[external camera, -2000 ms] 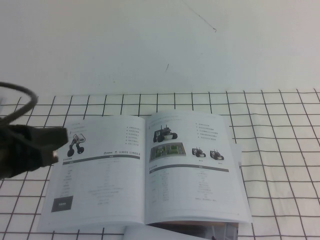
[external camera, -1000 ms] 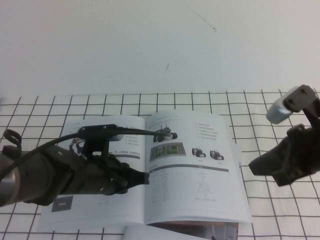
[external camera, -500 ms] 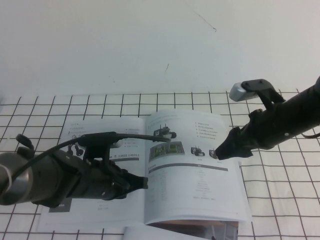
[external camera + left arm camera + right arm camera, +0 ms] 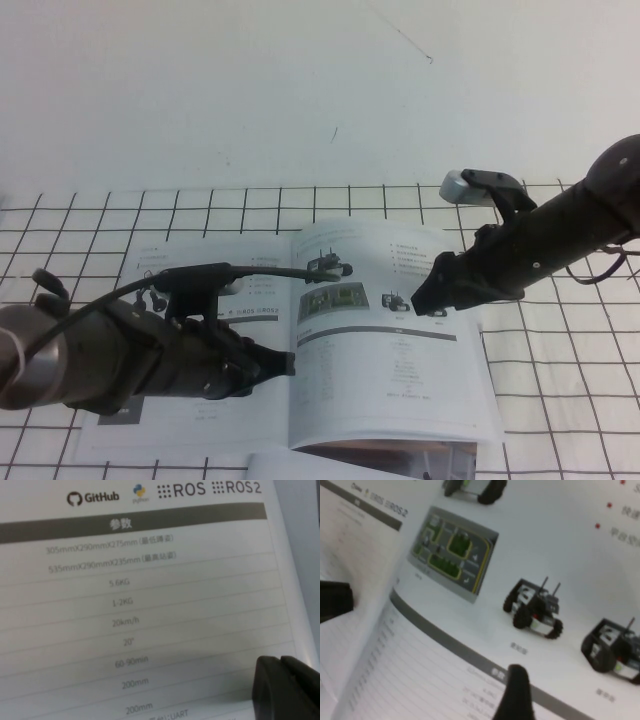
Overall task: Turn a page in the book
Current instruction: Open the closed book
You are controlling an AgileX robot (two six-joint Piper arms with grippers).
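Observation:
The book (image 4: pixel 262 418) lies open and flat on the gridded cloth. Its right-hand leaf is the page (image 4: pixel 400 375), with black wheeled robots, a green picture, a grey bar and a table; it also shows in the right wrist view (image 4: pixel 560 545). My right gripper (image 4: pixel 419 299) is open, its tip low over the page's small robot photos near the outer edge; one of its fingertips (image 4: pixel 516 690) shows by the grey bar. My left gripper (image 4: pixel 289 362) is shut and empty, its fingertips (image 4: pixel 285 680) on the left leaf (image 4: pixel 150 605) beside the spine.
The white black-gridded cloth (image 4: pixel 565 400) covers the near table. A bare white surface (image 4: pixel 300 90) lies behind it. Another printed sheet (image 4: pixel 350 463) sticks out under the book's near edge. My left gripper's dark tip (image 4: pixel 335 600) shows in the right wrist view.
Both arms came in over the book. In the last half second my right gripper slid a little left and down over the page's robot photos. My left gripper stayed put.

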